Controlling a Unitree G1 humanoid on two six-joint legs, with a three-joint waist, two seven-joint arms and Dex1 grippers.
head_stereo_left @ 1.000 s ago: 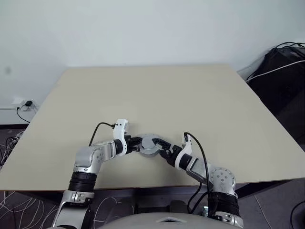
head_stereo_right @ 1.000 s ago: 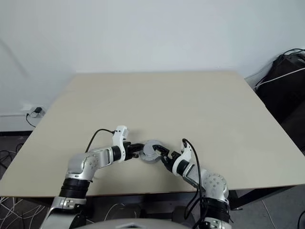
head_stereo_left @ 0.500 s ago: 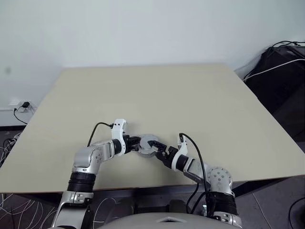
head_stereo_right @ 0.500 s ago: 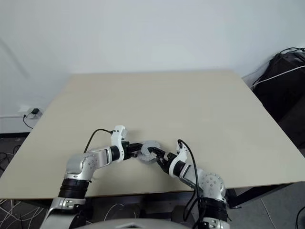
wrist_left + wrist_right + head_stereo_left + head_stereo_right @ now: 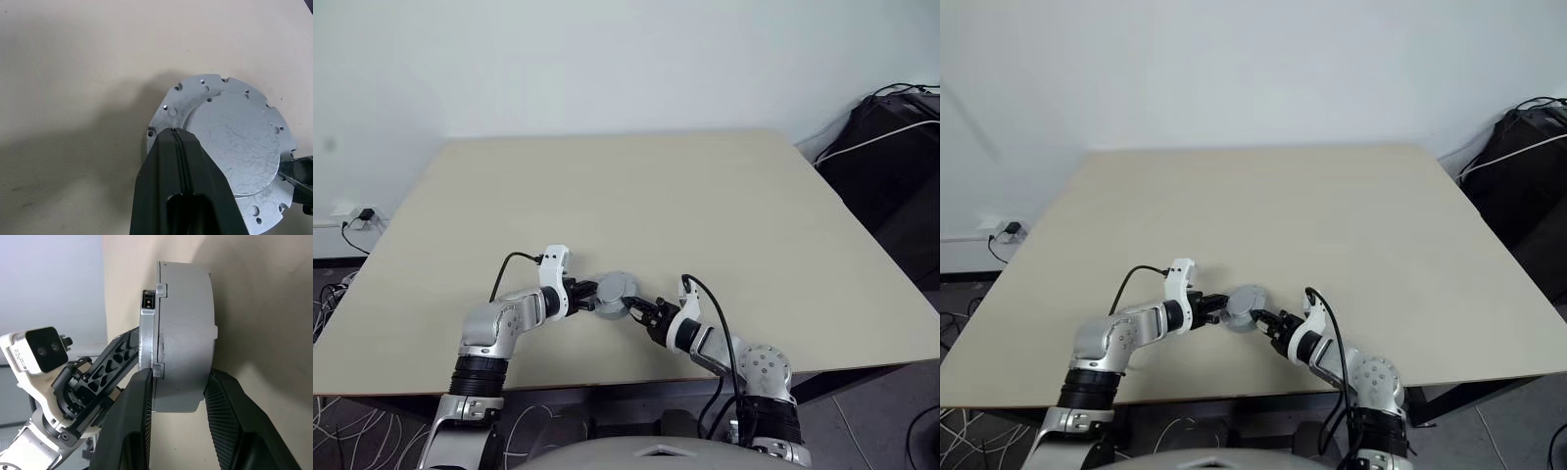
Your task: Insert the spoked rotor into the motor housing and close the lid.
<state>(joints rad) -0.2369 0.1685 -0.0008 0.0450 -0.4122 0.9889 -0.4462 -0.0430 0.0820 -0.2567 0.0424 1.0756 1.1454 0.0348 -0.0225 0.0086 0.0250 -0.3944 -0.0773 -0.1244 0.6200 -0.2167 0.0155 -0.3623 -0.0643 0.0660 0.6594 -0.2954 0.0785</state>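
Gripping the motor housing (image 5: 183,338) from the side with my right gripper (image 5: 178,404), I am pressing one black finger (image 5: 128,421) against the lid's face and the other finger (image 5: 230,416) against the housing's plain grey back, so the assembled stack is sitting between them. The lid (image 5: 230,147) is lying flush on the housing, its light-grey face with the raised centre turned up and small holes ringing its edge. I am resting my left gripper (image 5: 177,134) on that lid with its two fingers pressed tight together, their joined tips touching the lid's flat rim just beside the raised centre. In the head views the closed housing is sitting on the beige table (image 5: 636,196) near its front edge, directly between my two hands, with my left gripper reaching in from one side and my right gripper from the other. A dark bag (image 5: 891,157) with a white cable is standing off the table's far right corner.
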